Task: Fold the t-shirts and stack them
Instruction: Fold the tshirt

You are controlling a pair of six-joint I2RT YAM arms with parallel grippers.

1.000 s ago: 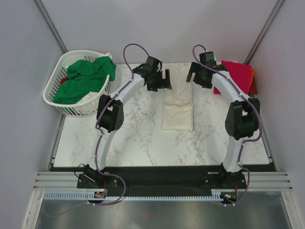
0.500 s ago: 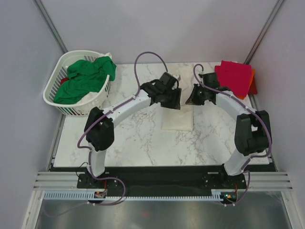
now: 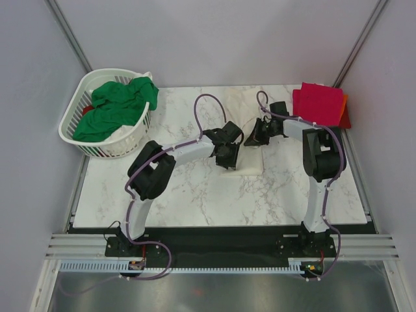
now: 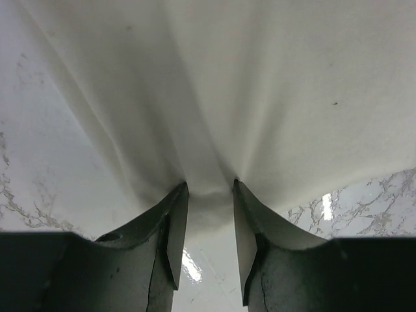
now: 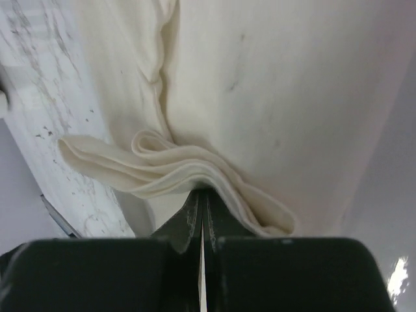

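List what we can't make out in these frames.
- Top view: left gripper and right gripper cover much of the cream t-shirt; fold unreadable.
- Right wrist: whether the shut right gripper pinches cloth; layered cloth hides the tips.
- Top view: basket contents under the green t-shirt.
- Top view: orange t-shirt, only an edge under the crimson t-shirt.
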